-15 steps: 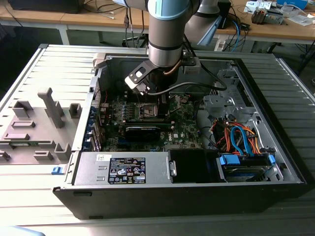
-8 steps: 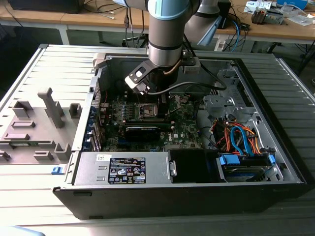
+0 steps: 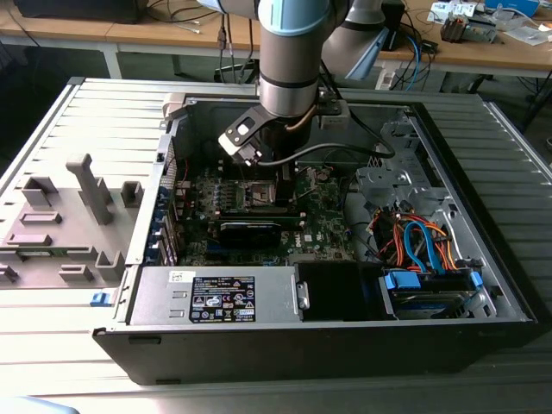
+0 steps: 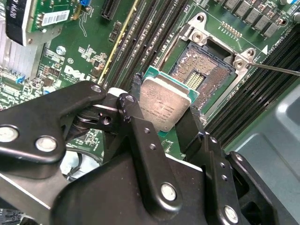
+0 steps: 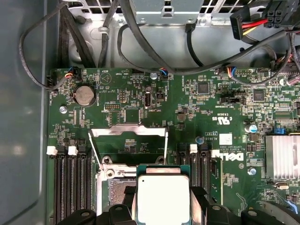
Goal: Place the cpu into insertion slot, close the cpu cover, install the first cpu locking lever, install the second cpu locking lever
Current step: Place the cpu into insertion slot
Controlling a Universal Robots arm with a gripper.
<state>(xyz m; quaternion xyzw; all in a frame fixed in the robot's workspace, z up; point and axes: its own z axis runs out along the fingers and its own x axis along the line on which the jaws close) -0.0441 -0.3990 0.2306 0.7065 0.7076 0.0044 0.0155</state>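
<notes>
My gripper (image 4: 164, 108) is shut on the cpu (image 4: 165, 104), a small square chip with a silver-grey top, gripped at two opposite edges between black fingers (image 4: 133, 110). The chip hangs tilted just above the motherboard, beside the insertion slot (image 4: 206, 70), which lies uncovered with its contact field showing. In the first wrist view the cpu (image 5: 162, 199) overlaps the near edge of the insertion slot (image 5: 115, 192). The cpu cover (image 5: 129, 131) stands raised behind the socket, with two thin wire locking levers (image 5: 95, 152) swung up. In the exterior view the gripper (image 3: 259, 168) is inside the open computer case.
Long black memory slots (image 5: 70, 183) flank the socket on both sides. A finned heatsink (image 5: 282, 157) and black cables (image 5: 140, 51) lie nearby. The case holds a power supply (image 3: 216, 297) and a drive bay with blue and orange cables (image 3: 427, 246). A grey fixture (image 3: 65, 216) sits at the exterior view's left.
</notes>
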